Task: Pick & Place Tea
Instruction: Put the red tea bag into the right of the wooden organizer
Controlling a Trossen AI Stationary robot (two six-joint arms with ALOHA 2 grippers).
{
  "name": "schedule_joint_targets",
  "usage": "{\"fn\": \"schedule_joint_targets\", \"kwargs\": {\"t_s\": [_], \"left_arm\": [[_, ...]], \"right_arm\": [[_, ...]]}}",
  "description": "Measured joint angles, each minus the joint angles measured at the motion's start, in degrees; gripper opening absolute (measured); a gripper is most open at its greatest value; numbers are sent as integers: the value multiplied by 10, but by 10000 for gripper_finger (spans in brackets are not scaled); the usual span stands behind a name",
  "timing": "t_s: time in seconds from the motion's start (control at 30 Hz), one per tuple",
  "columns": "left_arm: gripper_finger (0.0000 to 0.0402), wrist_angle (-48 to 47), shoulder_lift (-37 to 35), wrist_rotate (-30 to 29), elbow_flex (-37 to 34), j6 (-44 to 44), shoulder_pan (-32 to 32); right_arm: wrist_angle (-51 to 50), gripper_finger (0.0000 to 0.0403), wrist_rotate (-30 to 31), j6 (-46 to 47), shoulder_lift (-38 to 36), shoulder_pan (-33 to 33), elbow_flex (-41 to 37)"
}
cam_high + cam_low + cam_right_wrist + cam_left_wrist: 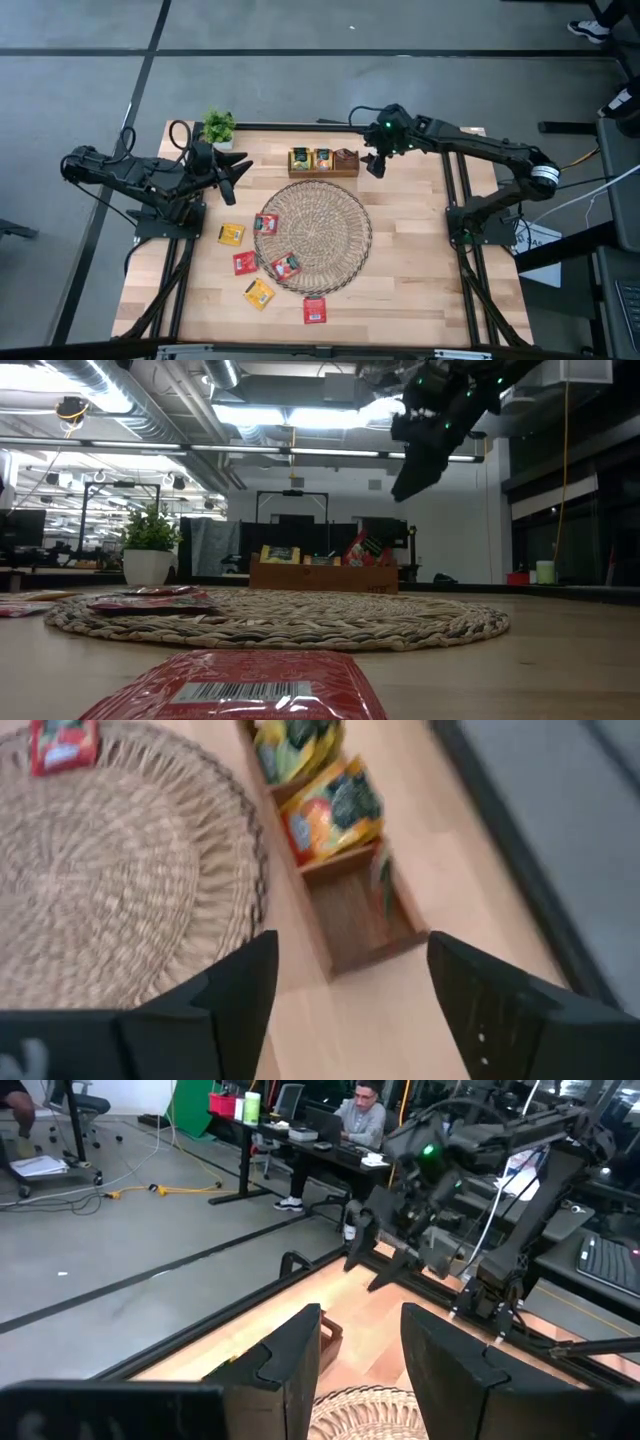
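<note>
High view: the right gripper hung with fingers apart and nothing between them just beside the right end of the wooden box at the table's far edge, while the left gripper waited, fingers spread and empty, near the plant at the far left corner. Six sachets lay loose: two on the left part of the wicker mat, the others on bare wood between the mat and the table's near left corner. Low view: the right gripper sat well above the box, whose sachets stood upright; one red sachet lay at the near edge. Left wrist view: its own fingers were parted, facing the other arm across the far edge. Right wrist view: the fingers were spread over the box; two compartments held sachets, and the end compartment looked nearly empty, with one sachet leaning at its side. Judged from this, the step was work at the box; good practice would be to stay open, descend squarely over the leaning sachet, and pinch its edges without dragging the box.
</note>
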Motion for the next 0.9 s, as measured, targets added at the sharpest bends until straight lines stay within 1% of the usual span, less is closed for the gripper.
{"fn": "schedule_joint_targets", "kwargs": {"t_s": [0.13,0.27,0.43,0.57,0.9], "left_arm": [[136,0,0,-8,0,-8,0],[136,0,0,-12,0,-9,0],[136,0,0,-28,0,-9,0],[136,0,0,-30,0,-9,0],[136,0,0,-54,0,-9,0]], "right_arm": [[28,262,-37,-34,26,-21,0],[47,255,-41,-68,51,-34,0],[51,249,-44,-95,82,-33,0],[74,248,-52,-97,101,-33,0],[126,248,-46,-92,143,-36,0]]}}
